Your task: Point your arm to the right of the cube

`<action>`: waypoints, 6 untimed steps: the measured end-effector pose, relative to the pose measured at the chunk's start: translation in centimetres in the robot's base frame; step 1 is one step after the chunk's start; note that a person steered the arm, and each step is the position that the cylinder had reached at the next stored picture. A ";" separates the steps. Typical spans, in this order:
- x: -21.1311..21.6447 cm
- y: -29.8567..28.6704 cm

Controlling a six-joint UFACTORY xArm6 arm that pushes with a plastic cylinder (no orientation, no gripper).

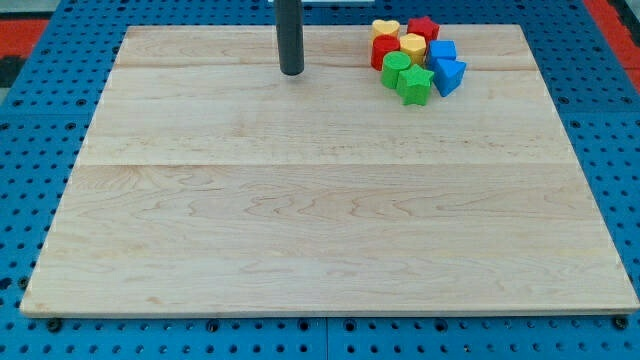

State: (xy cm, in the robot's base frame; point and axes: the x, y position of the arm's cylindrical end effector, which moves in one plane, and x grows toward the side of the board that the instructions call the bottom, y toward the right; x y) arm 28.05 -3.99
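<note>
Nearest the camera lies the bare wooden board (320,250), carrying no readable writing. My tip (291,73) rests near the view's top, well apart to the left of the cluster. It has no claw. Blue cube (443,50) sits at the cluster's right, touching the blue block (449,75) below it.

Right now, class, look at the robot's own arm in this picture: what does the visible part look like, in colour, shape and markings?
Only a straight dark grey cylindrical rod shows, entering from the view's top. It looks smooth and plain, with no visible cables or markings. My tip is blunt and flat-ended, well to the view's left of the cluster of small coloured blocks.
</note>
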 end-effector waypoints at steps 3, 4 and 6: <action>18.1 3.9; 19.6 7.3; 14.3 26.5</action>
